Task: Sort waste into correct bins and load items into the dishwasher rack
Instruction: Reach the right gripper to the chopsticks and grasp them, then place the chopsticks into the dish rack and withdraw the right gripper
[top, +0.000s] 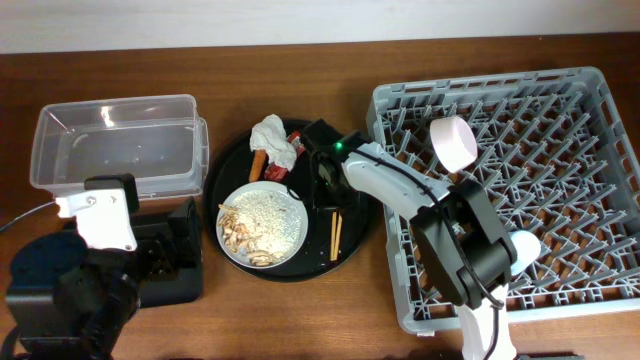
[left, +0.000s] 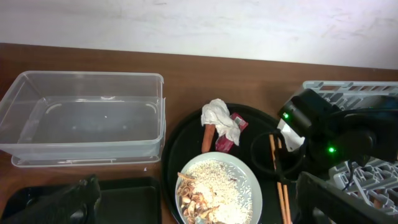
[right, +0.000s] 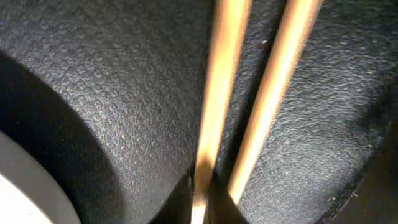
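Observation:
My right gripper (top: 325, 188) is down on the round black tray (top: 225, 165), shut on one of the wooden chopsticks (top: 336, 235) (right: 217, 112), which lie flat. Beside them a pale plate (top: 292, 203) holds rice (top: 268, 212) and brown scraps (top: 240, 235). A crumpled napkin (top: 272, 138), a red packet (top: 296, 138) and an orange-brown stick (top: 258, 165) lie behind it. The cup (top: 452, 142) and white bowl (top: 525, 248) sit in the grey rack (top: 560, 120). My left gripper (left: 205, 205) is open and empty, above the shallow black tray (top: 185, 270) by the plate's left side.
The clear tub (top: 115, 140) stands empty at the back left, behind the shallow black tray. The rack's left wall (top: 385, 200) is close to the round tray's right edge. The right arm reaches over that wall.

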